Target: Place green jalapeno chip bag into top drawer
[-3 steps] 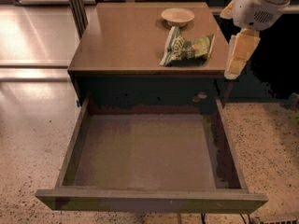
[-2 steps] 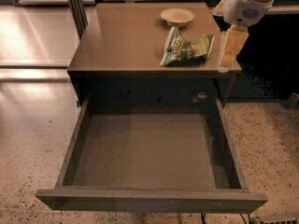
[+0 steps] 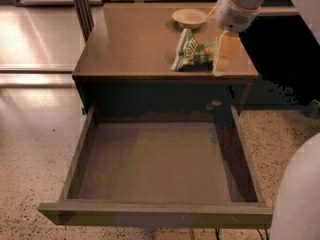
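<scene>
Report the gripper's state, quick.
Gripper: open; it is just right of the chip bag, which lies on the tabletop.

We see the green jalapeno chip bag point(image 3: 192, 54) in green, with a white edge and pale lettering. The gripper point(image 3: 222, 59), which is over the right edge of the table top point(image 3: 130, 44) and just beside the bag, is pale cream-yellow, and the arm point(image 3: 235, 9) above it is white. The bowl point(image 3: 189, 18) is beige. The table top is plain mid brown. The top drawer point(image 3: 155, 215) is dark brown inside, with a greyish-olive front panel. The floor point(image 3: 30, 154) is light beige with small dark speckles.
</scene>
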You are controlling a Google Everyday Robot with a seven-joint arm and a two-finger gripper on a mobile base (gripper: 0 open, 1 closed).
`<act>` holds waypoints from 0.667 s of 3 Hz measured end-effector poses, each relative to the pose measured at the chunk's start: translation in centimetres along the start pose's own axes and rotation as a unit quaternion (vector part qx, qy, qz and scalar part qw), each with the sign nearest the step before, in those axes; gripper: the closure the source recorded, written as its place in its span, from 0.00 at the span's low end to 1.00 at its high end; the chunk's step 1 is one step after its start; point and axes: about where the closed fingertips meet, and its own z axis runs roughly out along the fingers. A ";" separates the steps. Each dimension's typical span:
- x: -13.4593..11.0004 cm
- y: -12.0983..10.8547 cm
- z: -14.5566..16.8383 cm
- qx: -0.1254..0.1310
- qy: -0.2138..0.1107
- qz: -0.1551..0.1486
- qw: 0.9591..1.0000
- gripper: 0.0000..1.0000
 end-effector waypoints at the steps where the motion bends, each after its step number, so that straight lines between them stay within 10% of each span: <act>1: -1.1 -0.4 2.2 -0.019 -0.007 -0.016 1.000 0.00; 2: -1.1 -0.4 2.2 -0.019 -0.008 -0.016 1.000 0.00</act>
